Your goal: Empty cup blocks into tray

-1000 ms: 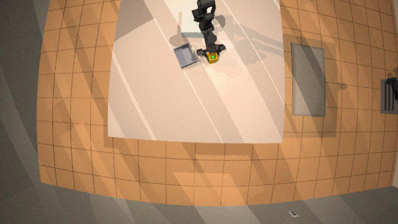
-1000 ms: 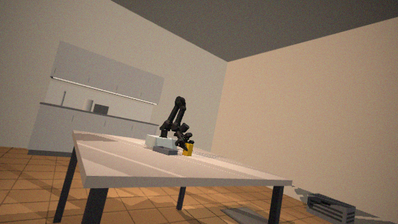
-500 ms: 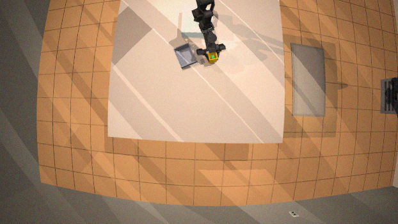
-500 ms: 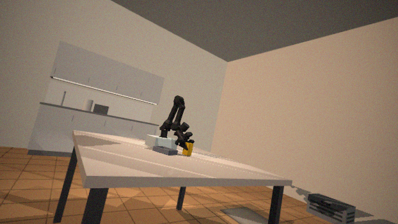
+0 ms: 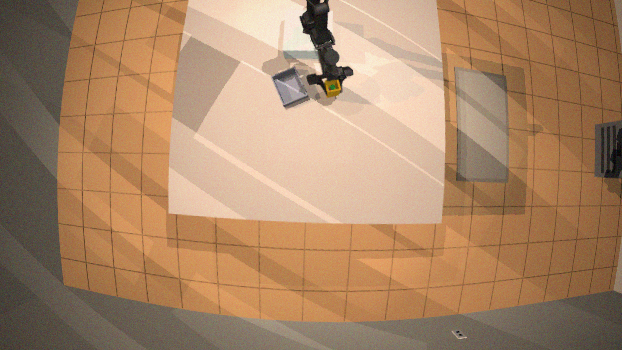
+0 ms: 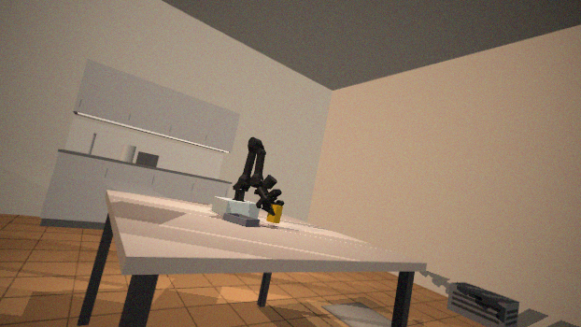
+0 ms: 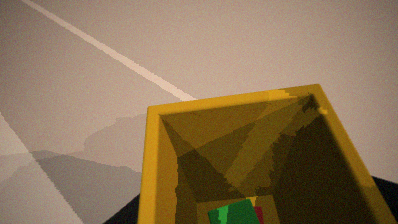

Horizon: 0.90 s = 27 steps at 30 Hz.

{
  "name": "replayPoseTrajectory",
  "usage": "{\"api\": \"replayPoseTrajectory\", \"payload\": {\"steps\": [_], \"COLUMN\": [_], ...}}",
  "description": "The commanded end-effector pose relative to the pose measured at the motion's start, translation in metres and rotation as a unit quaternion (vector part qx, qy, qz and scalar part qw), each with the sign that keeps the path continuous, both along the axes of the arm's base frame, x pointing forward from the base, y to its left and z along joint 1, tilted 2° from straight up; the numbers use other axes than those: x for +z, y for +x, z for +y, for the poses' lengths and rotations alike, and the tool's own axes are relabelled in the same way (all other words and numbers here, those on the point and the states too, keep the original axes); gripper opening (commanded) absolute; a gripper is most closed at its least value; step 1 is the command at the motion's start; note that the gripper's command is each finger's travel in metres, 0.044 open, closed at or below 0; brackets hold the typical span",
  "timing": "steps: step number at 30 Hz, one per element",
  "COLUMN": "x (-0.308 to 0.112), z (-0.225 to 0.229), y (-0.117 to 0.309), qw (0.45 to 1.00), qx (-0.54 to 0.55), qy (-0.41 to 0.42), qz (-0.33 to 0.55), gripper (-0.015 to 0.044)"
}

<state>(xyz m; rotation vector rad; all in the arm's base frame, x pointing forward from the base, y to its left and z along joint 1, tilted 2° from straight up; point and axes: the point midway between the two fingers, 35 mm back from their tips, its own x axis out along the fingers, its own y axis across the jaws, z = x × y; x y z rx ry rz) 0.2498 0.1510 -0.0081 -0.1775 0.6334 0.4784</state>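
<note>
Narrow gap between tray [image 5: 286, 102] [image 6: 240, 220] and yellow cup [image 5: 332, 94] [image 6: 275, 213] [image 7: 148, 165].

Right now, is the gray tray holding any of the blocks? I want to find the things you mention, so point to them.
No, the gray tray [image 5: 285, 92] shows no blocks in the top view, while a green block [image 5: 333, 87] [image 7: 235, 214] sits inside the yellow cup [image 5: 328, 93] [image 7: 150, 165].
</note>
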Motion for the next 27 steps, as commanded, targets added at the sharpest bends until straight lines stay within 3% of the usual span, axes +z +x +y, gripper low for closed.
{"api": "replayPoseTrajectory", "payload": {"steps": [1, 20, 27], "x": [0.009, 0.030, 0.034], "z": [0.001, 0.002, -0.021], "y": [0.002, 0.004, 0.018], "qw": [1.000, 1.000, 0.999], "qx": [0.000, -0.001, -0.044], "qy": [0.002, 0.002, 0.001], "qz": [-0.005, -0.005, -0.007], "gripper": [0.0000, 0.0000, 0.0000]}}
